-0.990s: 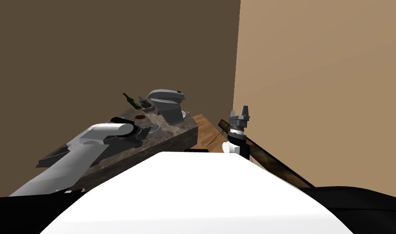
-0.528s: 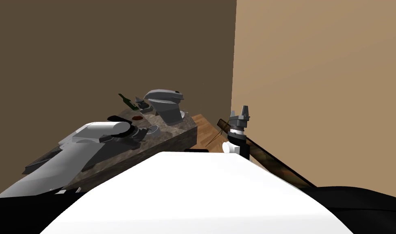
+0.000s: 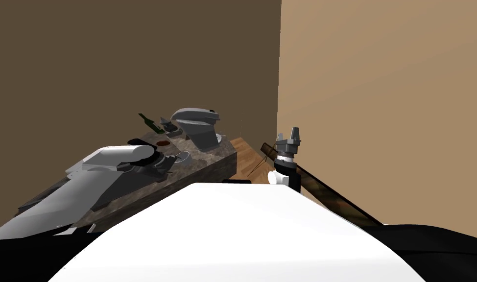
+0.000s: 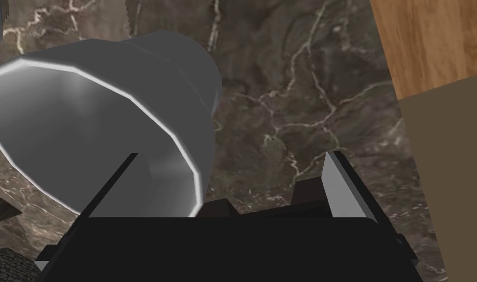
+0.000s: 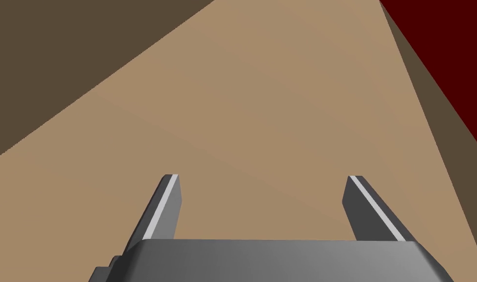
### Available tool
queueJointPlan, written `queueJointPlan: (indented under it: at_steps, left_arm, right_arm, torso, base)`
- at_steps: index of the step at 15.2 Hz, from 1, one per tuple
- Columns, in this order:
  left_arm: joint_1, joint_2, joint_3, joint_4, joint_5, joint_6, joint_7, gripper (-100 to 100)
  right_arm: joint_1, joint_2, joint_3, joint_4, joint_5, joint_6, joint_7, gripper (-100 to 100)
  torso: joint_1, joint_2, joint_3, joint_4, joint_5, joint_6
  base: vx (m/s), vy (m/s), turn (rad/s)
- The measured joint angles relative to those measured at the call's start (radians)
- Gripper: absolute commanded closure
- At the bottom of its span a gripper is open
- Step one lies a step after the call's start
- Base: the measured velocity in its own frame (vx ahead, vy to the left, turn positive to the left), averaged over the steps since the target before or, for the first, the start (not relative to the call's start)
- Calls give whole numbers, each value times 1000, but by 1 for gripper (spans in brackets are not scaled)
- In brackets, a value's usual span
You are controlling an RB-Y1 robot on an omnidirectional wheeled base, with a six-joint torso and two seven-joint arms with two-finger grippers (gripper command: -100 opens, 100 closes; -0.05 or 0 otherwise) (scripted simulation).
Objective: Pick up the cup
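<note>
Right, saw grey cup [image 4: 100, 112] upright on dark veined counter [image 4: 291, 73], near its front edge. Had left pincer [image 4: 232, 156] spread open at it, one finger [image 4: 112, 183] inside the mouth and the other outside, cup wall between, not clamped. Kept right pincer [image 5: 262, 178] open too, raised off to the side, well apart from counter. Noted grey appliance [image 3: 198, 127] and green bottle [image 3: 152, 123] farther back.

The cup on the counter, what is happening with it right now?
The left gripper is open at the grey cup on the dark marbled counter: one finger lies across the cup's mouth, the other outside its wall. Nothing is gripped yet. The right gripper is open and raised, away from the counter.
</note>
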Motion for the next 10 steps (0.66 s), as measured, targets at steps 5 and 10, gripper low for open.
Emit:
queueJointPlan:
  at_steps: [5, 10]
  left_arm:
    - [-2, -16, -17, 24, -20, -32, -9, 100]
    - [0, -1, -1, 1, -2, -10, -3, 100]
  right_arm:
    - [0, 0, 0, 0, 0, 0, 0, 0]
    - [0, 0, 0, 0, 0, 0, 0, 0]
  torso:
    - [0, 1, 0, 0, 0, -1]
    - [1, 2, 1, 0, 2, -3]
  base:
    - [-6, 6, -25]
    - [6, -7, 38]
